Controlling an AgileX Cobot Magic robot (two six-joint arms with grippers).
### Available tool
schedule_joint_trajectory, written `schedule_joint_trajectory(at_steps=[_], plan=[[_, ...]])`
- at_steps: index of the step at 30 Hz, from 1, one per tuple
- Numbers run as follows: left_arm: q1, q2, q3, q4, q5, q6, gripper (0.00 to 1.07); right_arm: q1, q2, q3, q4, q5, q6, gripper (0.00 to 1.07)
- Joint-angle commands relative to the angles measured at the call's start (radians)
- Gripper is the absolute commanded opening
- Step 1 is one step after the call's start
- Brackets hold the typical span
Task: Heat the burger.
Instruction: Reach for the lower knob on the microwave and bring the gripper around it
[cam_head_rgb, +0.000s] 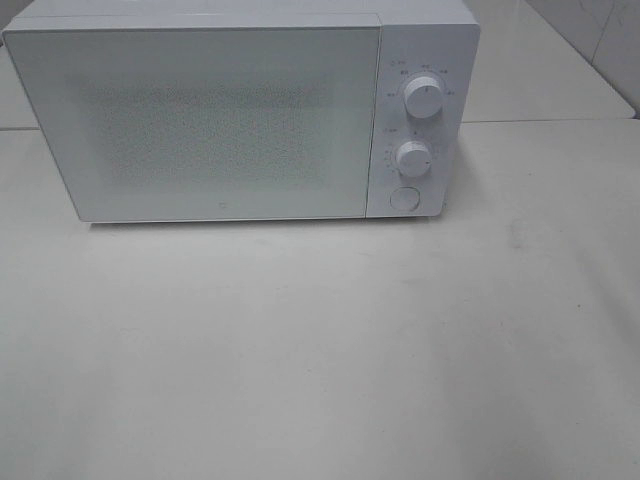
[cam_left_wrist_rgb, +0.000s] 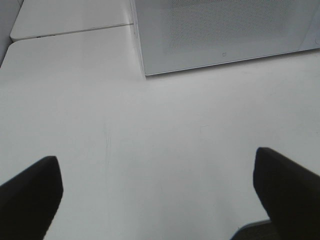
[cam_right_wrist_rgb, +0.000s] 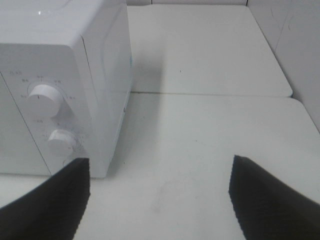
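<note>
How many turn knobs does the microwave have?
2. The upper knob is high on the microwave's right-hand panel; the lower knob sits straight below it. The round button beneath is not counted. None look hidden.

Lab tabletop with white microwave

The microwave is white all over, its door a slightly greyer white with a panel of fine, closely set dots across the middle and a tiny pale mark low at the centre. The upper knob, lower knob and round button are the same white, each knob carrying a thin dark pointer line and ringed by small grey lettering and tick marks. The table is plain off-white with a faint grey scratch, and the left gripper and right gripper have black fingers, the right one's finely ribbed.
</note>
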Motion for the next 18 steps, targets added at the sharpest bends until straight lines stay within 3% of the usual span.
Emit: schedule_joint_trajectory(at_steps=[1, 15, 18], plan=[[0.0, -0.021, 0.003, 0.0, -0.003, -0.004, 0.96, -0.004, 0.018, 0.016, 0.004, -0.096, 0.007, 0.75], [0.0, -0.021, 0.003, 0.0, -0.003, -0.004, 0.96, -0.001, 0.255, 0.184, 0.021, -0.726, -0.09, 0.75], [0.0, -0.021, 0.003, 0.0, -0.003, -0.004, 0.96, -0.001, 0.328, 0.218, 0.128, -0.882, -0.143, 0.75]])
